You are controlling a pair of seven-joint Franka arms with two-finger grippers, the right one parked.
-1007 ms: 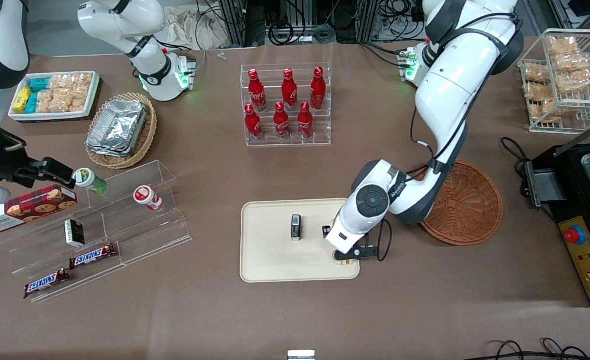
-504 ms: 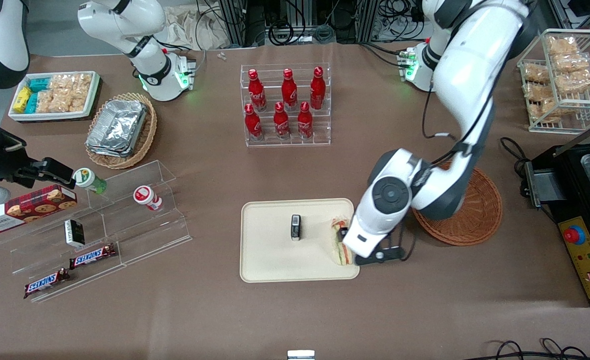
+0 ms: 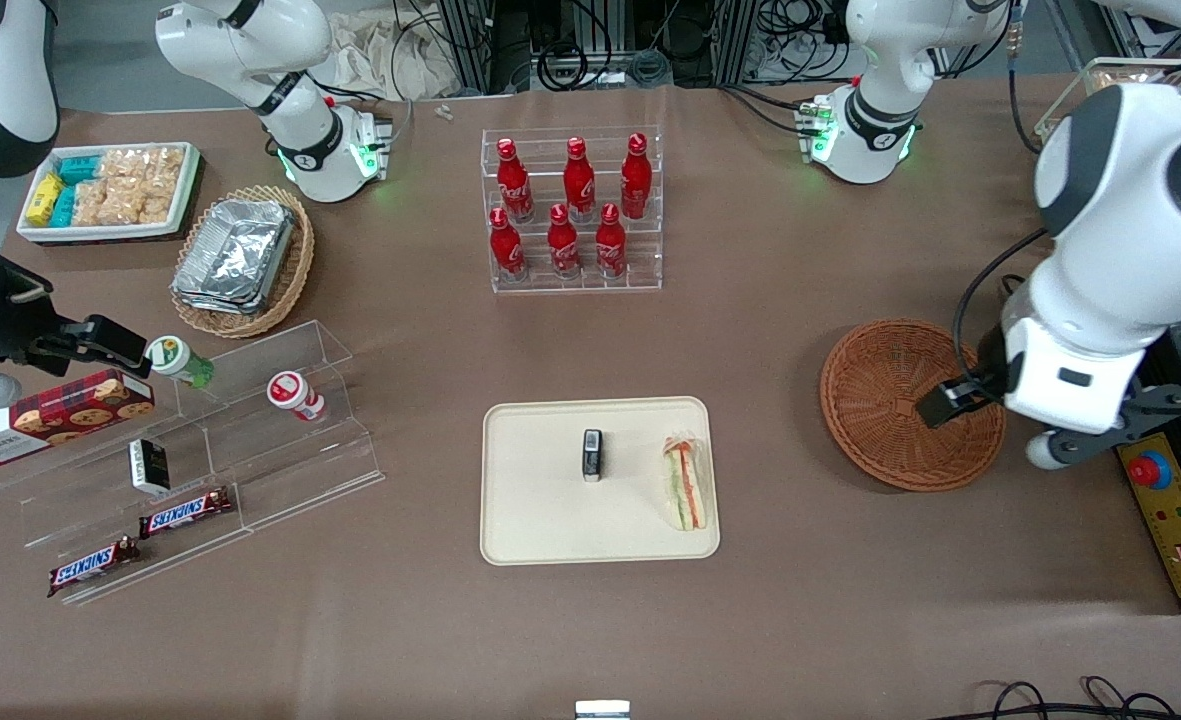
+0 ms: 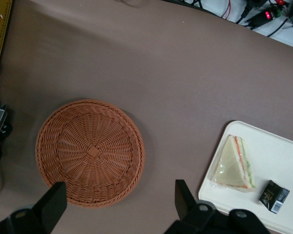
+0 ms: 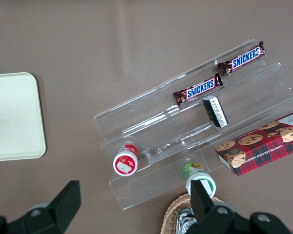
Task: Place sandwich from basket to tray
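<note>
Front view has the sandwich [image 3: 685, 486] lying flat on the tray [image 3: 540, 520], basket [image 3: 895, 400] empty. Hand [image 4: 118, 200] hangs high above the basket's rim, fingers spread, holding nothing. Looks light, squishy, slick wrap; probably best pinched gently across the bread faces.

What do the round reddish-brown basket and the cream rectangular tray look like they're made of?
Round reddish-brown basket: woven wicker, visible concentric weave, matte. Cream rectangular tray: smooth and matte, likely moulded plastic or pulp; hard to tell. It carries the wrapped triangular sandwich. The gripper hangs open above the basket.
</note>
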